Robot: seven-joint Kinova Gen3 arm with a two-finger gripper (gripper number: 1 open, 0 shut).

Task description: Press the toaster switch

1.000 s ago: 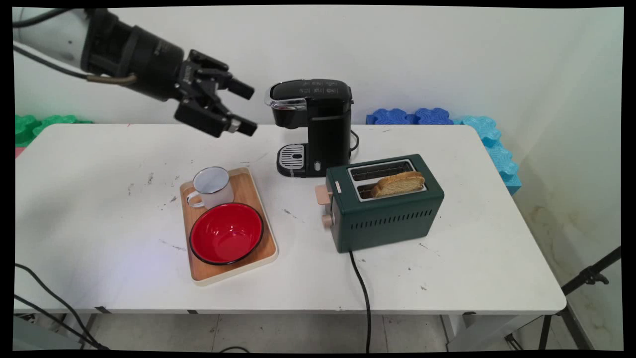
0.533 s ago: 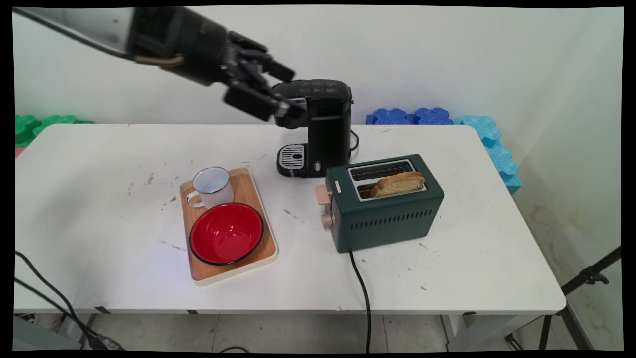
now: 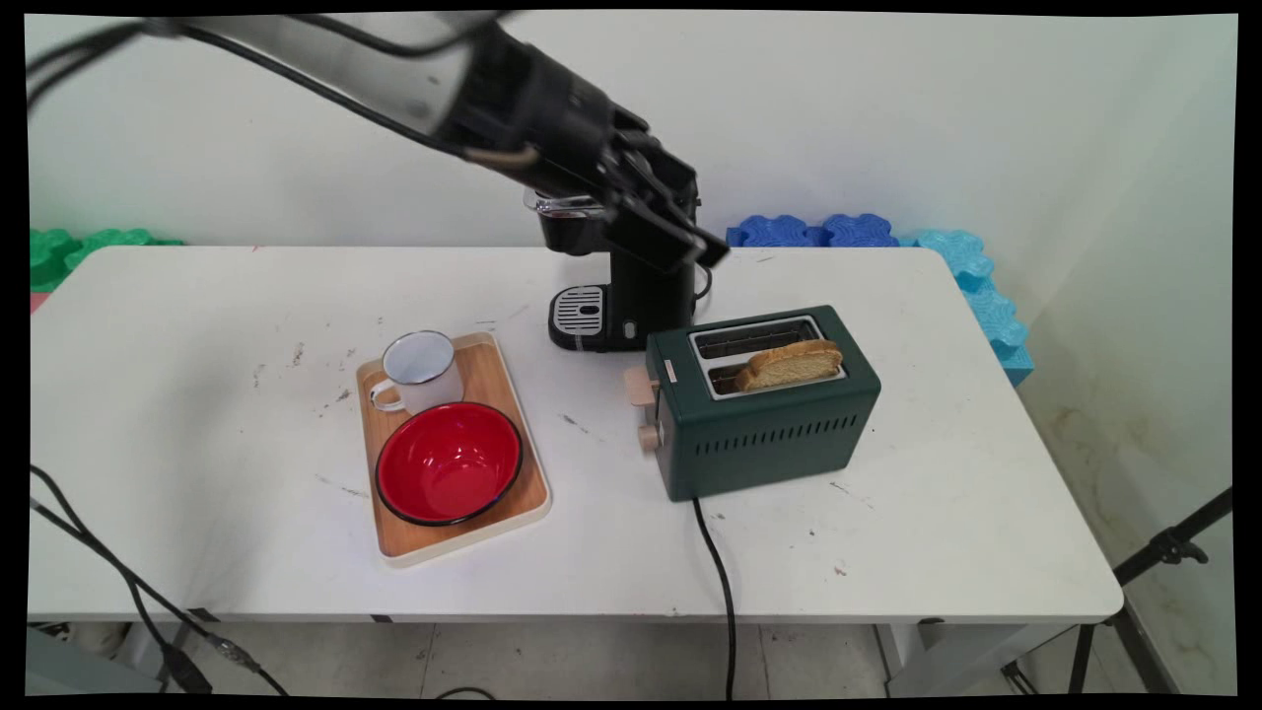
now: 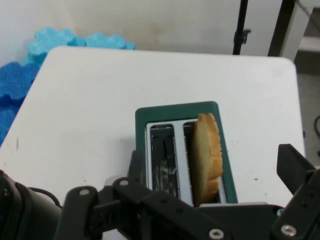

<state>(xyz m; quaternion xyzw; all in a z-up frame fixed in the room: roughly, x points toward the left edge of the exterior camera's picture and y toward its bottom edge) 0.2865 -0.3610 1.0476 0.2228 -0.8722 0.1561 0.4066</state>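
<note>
The black end effector (image 3: pixel 680 232) hangs in the air in front of the black coffee maker (image 3: pixel 631 296), above and behind the dark green toaster (image 3: pixel 764 409), touching neither so far as the main view shows. In the hand view its two fingers (image 4: pixel 295 167) stand spread wide with nothing between them, and the toaster (image 4: pixel 177 150) lies directly ahead in the gap. The toaster has two slots: the one nearer the counter's front edge holds a slice of toasted bread (image 3: pixel 789 363) standing on edge and rising partly out of the top, while the slot behind it holds nothing visible; in the hand view the bread (image 4: pixel 206 157) fills the right-hand slot. A beige lever and a round knob sit on the toaster's left end, and a black cord (image 3: pixel 718 572) runs from its base over the front edge of the white counter (image 3: pixel 937 513). Well to the left lies a wooden tray (image 3: pixel 493 380) carrying two vessels: a white enamel mug (image 3: pixel 419 372) at the far end, its handle toward the left, and a red bowl (image 3: pixel 449 461) with a dark rim at the near end. Both show bare interiors and sit close together. Blue foam tiles (image 3: pixel 818 230) and green foam tiles (image 3: pixel 79 247) lie behind the counter against the wall.
</note>
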